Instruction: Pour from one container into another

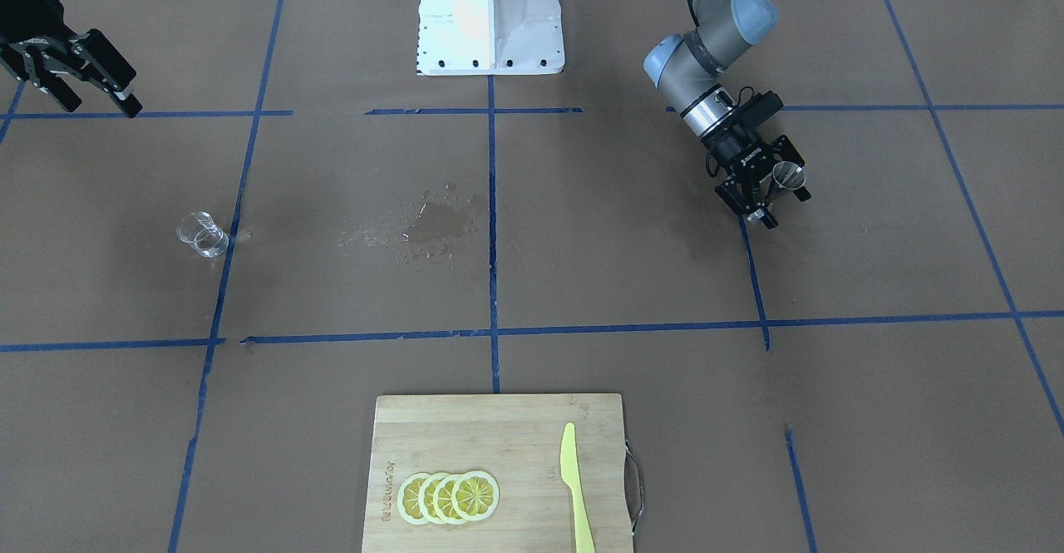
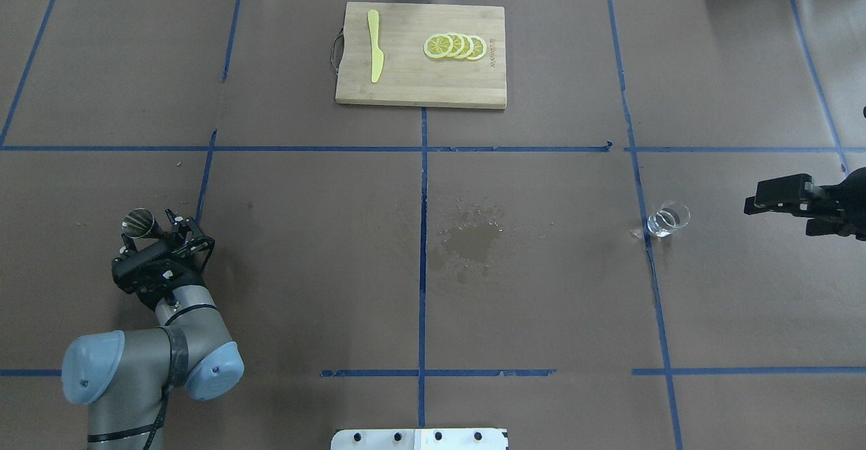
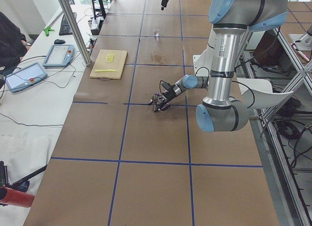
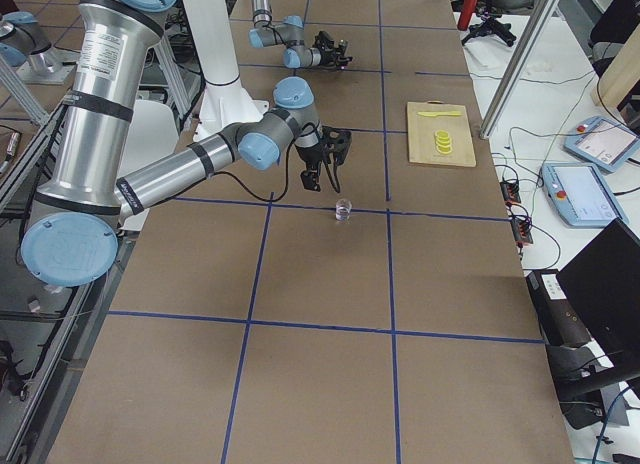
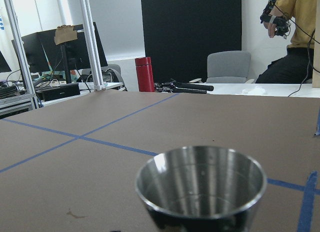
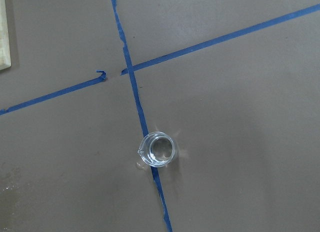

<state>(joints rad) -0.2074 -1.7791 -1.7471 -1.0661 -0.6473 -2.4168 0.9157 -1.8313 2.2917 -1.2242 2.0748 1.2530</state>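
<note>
Cutting board (image 2: 406, 88): wooden, metal handle (image 2: 334, 51), at the far edge of the table (image 2: 710, 64).
Lemon slices (image 2: 454, 46): four, overlapping, on the board.
Knife (image 2: 375, 55): yellow, flat on the board, apart from the slices.
Wet patch (image 2: 472, 240): mid-table, beside the blue tape (image 2: 423, 186).

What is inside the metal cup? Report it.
Inside the metal cup only the shiny inner wall shows, with no liquid visible; the near rim hides its bottom.

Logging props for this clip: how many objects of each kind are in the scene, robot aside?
metal cup: 1
glass beaker: 1
cutting board: 1
knife: 1
lemon slices: 4
Total: 8
</note>
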